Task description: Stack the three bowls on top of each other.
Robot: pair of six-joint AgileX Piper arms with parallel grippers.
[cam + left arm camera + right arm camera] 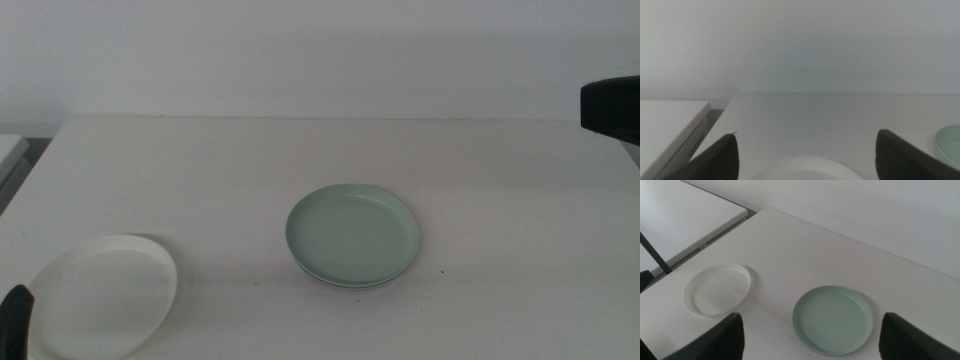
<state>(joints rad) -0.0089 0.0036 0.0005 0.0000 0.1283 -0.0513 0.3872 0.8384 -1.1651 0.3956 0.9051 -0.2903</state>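
Middle view, with both wrist views. The mint green bowl (353, 235) sits near the centre of the table (500, 200). A thin pale rim shows under its near edge, so it rests on another dish, but too little of that dish shows for me to tell its colour. No grey bowl can be made out as such in any view.

The white bowl (100, 295) lies at the table's near left corner, well apart from the mint green one, and its near edge is cut off by the bottom of the middle view. My left gripper (805, 160) hovers well above it: my left wrist view shows only the far arc of the white rim between my two jaws, which stand wide apart and hold nothing. In the middle view only a dark tip of this gripper shows at the bottom left corner.

My right gripper (810, 335) is raised high over the right side of the table, jaws wide apart and empty, looking down on both dishes. In the middle view only a dark block of that arm shows at the right edge.

Bare tabletop lies between the two dishes and all around the mint green bowl. A second, lower white surface (685, 215) adjoins the table's left edge across a narrow gap.
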